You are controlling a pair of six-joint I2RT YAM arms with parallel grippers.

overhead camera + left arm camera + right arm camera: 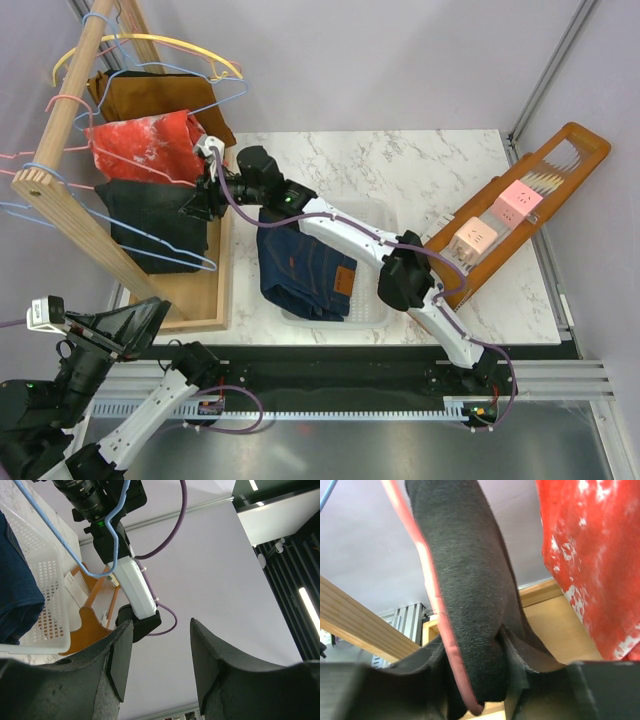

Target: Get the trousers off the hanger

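Note:
Black trousers [150,225] hang folded over a pink wire hanger [195,262] on the wooden rack [65,215] at the left. My right gripper [200,200] reaches across to their right edge. In the right wrist view it [475,655] is shut on a fold of the black trousers [465,580], with the pink hanger's arm alongside it. Dark blue denim trousers [300,270] lie in the white basket [375,312]. My left gripper [150,318] hovers high at the near left. It [160,630] is open with nothing between its fingers.
A red mottled cloth [140,145] and a brown garment [150,95] hang on the rack above the black trousers. Empty yellow and blue hangers sit at its top. The rack's wooden base [190,300] lies beside the basket. An orange wooden tray [520,200] with small boxes stands at the right.

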